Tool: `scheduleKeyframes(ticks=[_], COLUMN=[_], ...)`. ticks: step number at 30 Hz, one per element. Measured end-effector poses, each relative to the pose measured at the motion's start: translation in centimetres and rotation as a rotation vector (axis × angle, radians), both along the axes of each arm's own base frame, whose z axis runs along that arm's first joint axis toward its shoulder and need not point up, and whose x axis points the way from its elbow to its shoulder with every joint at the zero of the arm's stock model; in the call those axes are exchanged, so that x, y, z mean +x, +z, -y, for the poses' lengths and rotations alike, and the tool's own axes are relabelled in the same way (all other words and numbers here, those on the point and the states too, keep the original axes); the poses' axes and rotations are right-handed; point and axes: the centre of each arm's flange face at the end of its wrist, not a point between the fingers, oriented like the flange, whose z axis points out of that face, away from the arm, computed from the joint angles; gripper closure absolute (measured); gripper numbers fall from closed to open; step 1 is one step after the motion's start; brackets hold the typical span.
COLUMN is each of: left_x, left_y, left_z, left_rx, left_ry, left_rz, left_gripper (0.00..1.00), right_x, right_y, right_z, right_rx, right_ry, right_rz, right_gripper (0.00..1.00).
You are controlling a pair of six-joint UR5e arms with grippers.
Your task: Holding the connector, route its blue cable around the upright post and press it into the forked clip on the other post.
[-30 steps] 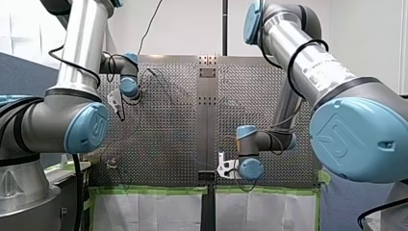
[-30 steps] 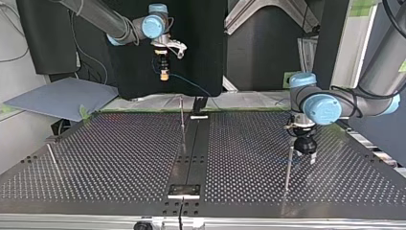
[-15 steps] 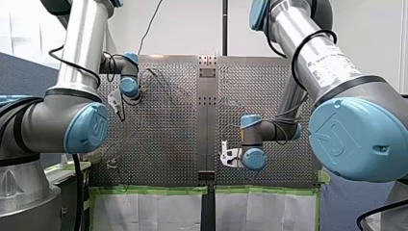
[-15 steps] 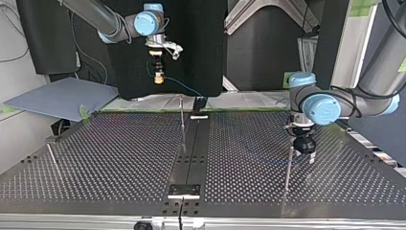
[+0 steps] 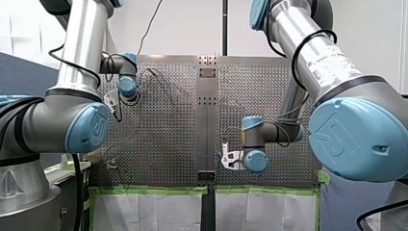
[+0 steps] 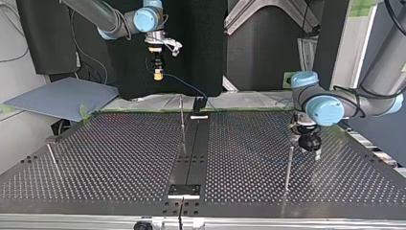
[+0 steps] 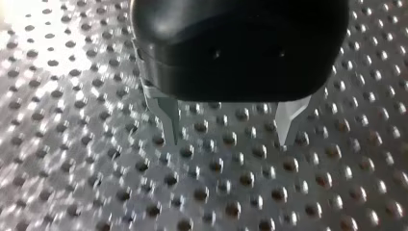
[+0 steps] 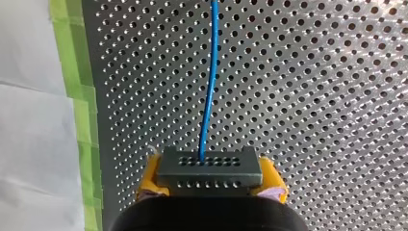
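Note:
In the right wrist view my right gripper [image 8: 210,181] has its yellow pads [image 8: 148,180] shut on a dark grey connector [image 8: 210,168]. The blue cable [image 8: 209,82] leaves the connector and runs ahead over the perforated table. The top view shows this gripper [image 6: 157,75] raised above the table's far edge, with the cable [image 6: 186,87] sloping down toward the middle. A thin upright post [image 6: 182,120] stands there. My left gripper [image 6: 310,146] hangs just above the table beside another post [image 6: 288,165]. Its metal fingers [image 7: 169,120] stand open with nothing between them.
A third thin post [image 6: 51,155] leans at the top view's left. A dark centre strip [image 6: 191,148] with a bracket [image 6: 184,190] runs across the perforated table [image 6: 105,158]. Green tape [image 8: 84,120] edges the table beside white sheeting. A grey board [image 6: 62,98] lies off the far left corner.
In the top view my right gripper has carried the connector up and to the left, drawing the cable along. My left gripper has shifted slightly right, beside its post.

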Motion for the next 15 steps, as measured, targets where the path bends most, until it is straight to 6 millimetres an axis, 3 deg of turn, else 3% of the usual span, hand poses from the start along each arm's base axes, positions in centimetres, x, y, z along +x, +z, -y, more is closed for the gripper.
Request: scheduleKeyframes(ticks=[7, 15], left_x=[-0.9, -3.1], left_y=[0.3, 3.5], left_z=[-1.3, -1.6], left_rx=[0.02, 0.048], left_ry=[0.07, 0.103], left_rz=[-0.05, -0.07], left_gripper=[0.0, 0.0], right_x=[0.1, 0.0], right_y=[-0.2, -0.2], right_z=[-0.5, -0.7], right_rx=[0.004, 0.006], right_ry=[0.006, 0.007], right_rz=[-0.003, -0.007], right_gripper=[1.0, 1.0])
